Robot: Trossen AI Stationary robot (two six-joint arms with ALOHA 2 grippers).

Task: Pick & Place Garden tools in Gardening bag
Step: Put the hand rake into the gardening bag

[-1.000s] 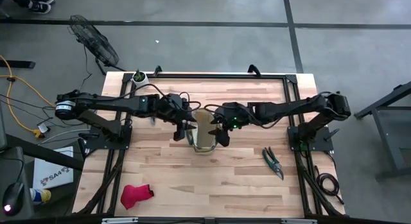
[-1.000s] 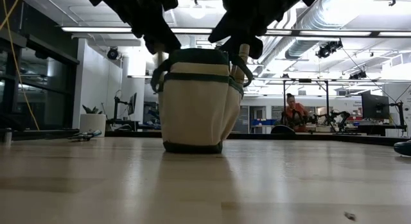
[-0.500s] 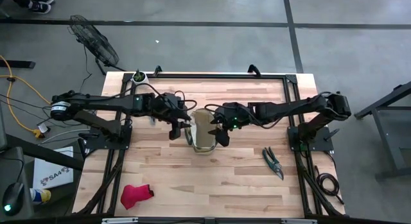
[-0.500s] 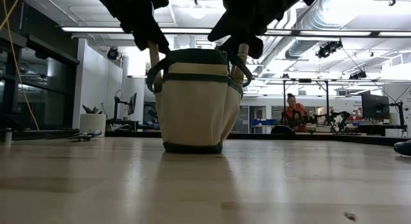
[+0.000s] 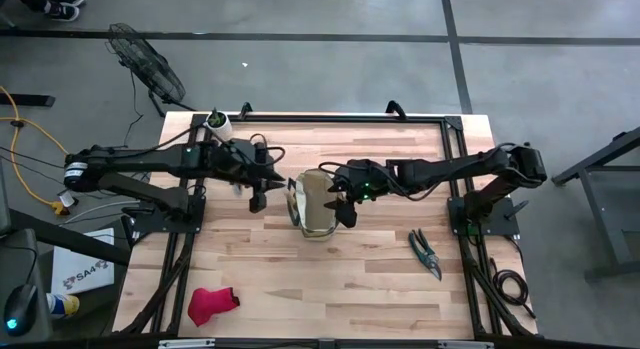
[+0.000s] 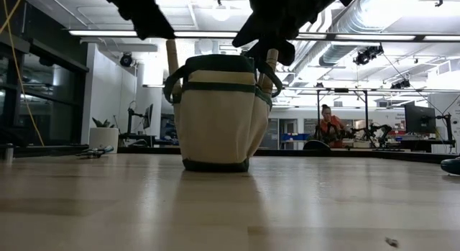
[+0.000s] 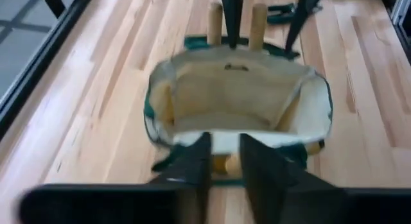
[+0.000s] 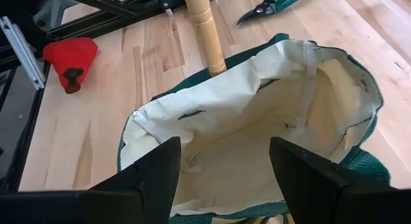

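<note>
Green-handled metal pruning shears [image 5: 425, 252] lying right of and nearer than tan canvas tote [image 5: 315, 211] — slanted near-to-far, closest to right tool [image 5: 345, 201], spread wide and empty — left tool [image 5: 257, 196] waiting left of tote.

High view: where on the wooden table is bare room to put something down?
Free: the wooden table between the red glove and the green-handled pruning shears, and the back strip behind the tan canvas bag. Crowded: around that bag, with the left gripper and right gripper beside it.

Matt canvas bag [image 8: 257, 115] (wood-handled tool [image 8: 204, 25])
</note>
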